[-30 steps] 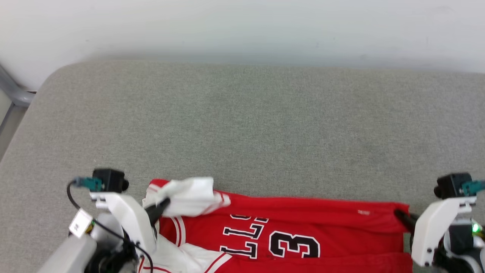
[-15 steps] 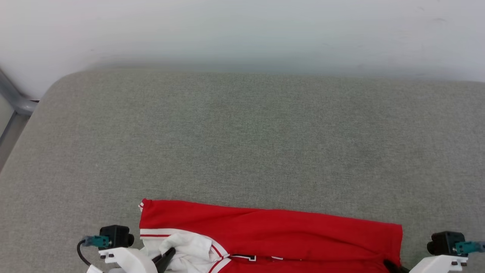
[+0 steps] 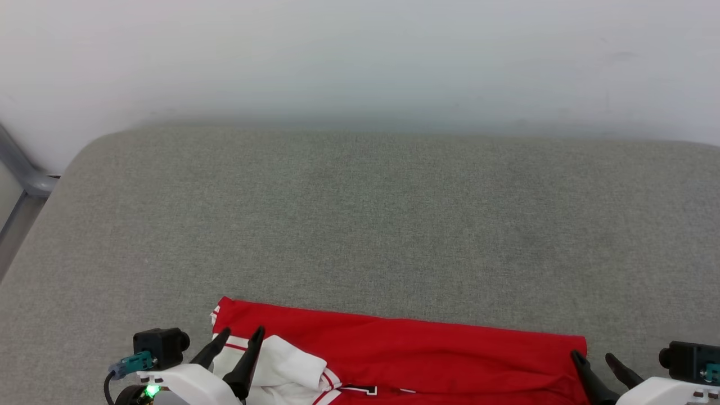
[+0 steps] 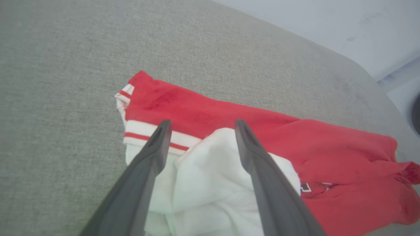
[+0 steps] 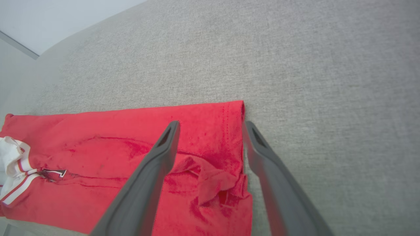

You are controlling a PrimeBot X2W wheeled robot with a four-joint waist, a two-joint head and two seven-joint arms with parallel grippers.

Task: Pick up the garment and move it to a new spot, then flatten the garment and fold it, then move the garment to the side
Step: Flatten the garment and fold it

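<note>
The garment (image 3: 405,349), a red jersey with white sleeves, lies folded over on the grey cushion at the bottom of the head view. Its plain red back faces up and a strip of black lettering peeks out at the fold. My left gripper (image 3: 242,334) stands open over the bunched white sleeve (image 4: 210,170) at the jersey's left end, nothing pinched between its fingers. Over the jersey's right hem corner (image 5: 216,183) my right gripper (image 3: 593,357) is open too, its fingers straddling the rumpled red cloth.
The grey upholstered cushion (image 3: 360,225) stretches wide beyond the jersey to a pale wall (image 3: 360,56). A grey metal frame bar (image 3: 22,174) runs past the cushion's rounded left corner. The near edge of the cushion lies just under the jersey.
Both grippers were shut on the jersey ends, drew them toward me, folding the top over the lettering, and have now opened and let go. The head camera tilted, shifting the picture.
</note>
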